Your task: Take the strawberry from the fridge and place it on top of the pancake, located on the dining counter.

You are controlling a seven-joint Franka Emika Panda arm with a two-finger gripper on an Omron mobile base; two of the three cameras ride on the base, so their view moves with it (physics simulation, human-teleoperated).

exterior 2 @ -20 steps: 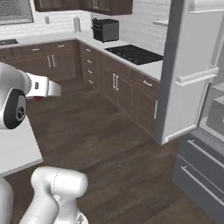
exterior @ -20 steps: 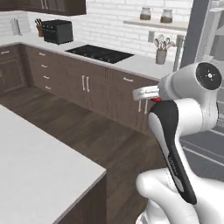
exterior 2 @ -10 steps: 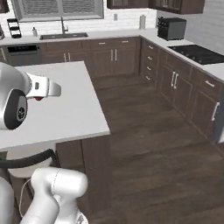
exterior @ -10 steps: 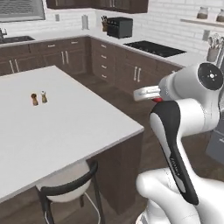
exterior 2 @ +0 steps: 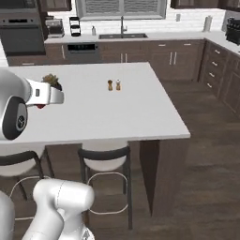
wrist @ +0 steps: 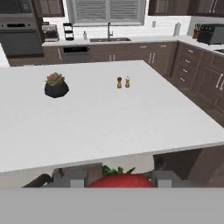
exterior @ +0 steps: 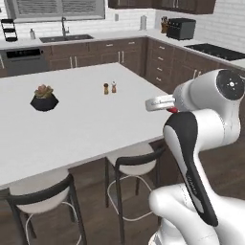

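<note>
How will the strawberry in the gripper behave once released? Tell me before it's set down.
The strawberry sits between the gripper fingers, red and rounded with a leafy top. It is probably light and soft, so a hard squeeze could bruise it. Its rounded body may roll on the flat dining counter if dropped rather than placed.

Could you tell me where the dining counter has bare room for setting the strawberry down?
The dining counter is bare along its near edge and across its right half, right of the two small shakers. Bare top also lies between the shakers and the dark potted plant on the left. No part looks crowded; the strawberry sits in the jaws.
</note>
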